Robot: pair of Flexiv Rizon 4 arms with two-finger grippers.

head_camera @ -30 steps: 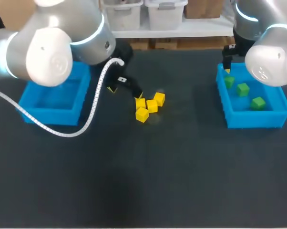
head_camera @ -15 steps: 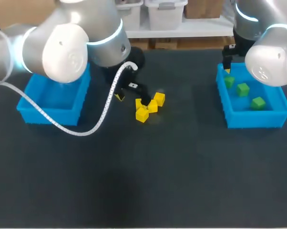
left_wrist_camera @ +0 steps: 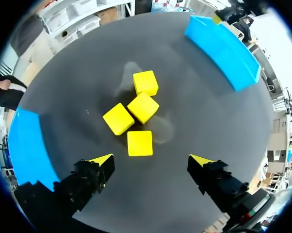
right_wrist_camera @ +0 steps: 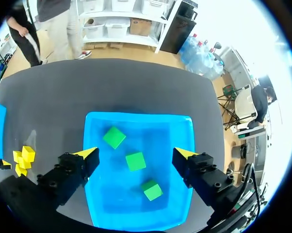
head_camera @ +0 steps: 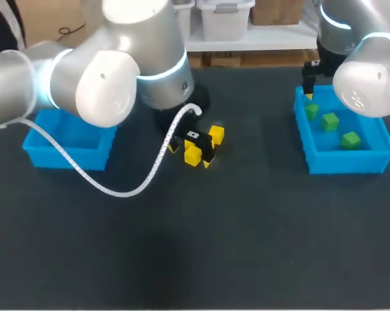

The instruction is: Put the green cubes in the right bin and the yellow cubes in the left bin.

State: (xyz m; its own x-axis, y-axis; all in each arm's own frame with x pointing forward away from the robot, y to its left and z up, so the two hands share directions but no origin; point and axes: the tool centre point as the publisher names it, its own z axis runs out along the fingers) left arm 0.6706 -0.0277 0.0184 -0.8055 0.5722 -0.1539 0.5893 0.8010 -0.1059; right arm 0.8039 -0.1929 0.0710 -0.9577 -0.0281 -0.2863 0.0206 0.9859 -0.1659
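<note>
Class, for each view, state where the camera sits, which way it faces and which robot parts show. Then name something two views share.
Head view: above, behind the robot, facing down at the table; left arm and right arm enter from its sides.
Left wrist view: on that wrist, facing down past the open left gripper at four yellow cubes.
Right wrist view: on that wrist, facing down past the open right gripper into the right bin with three green cubes.
Shared: yellow cubes show in all three.
</note>
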